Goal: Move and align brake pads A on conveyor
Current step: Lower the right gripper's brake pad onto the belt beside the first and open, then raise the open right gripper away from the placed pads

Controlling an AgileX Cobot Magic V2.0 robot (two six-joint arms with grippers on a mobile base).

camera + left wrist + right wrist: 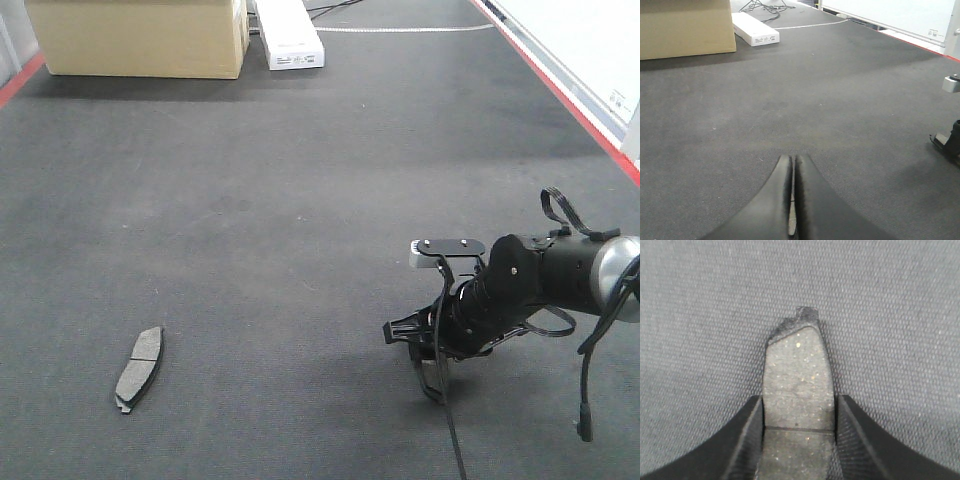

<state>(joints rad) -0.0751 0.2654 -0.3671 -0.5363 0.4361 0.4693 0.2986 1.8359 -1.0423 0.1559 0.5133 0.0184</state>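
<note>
Progress looks early-ish: right jaws are clamped on a pad [797,385] down at the belt [300,200], left jaws pinched empty, second pad [138,370] lying alone far left, unaligned I'd guess.

One brake pad [138,370] lies on the conveyor [300,200] at front left. Well apart to its right, the right gripper [428,362] clasps a second brake pad [798,375] between its fingers. Far behind stands a cardboard box [140,38], with a long flat box [288,34] just to its right.
</note>
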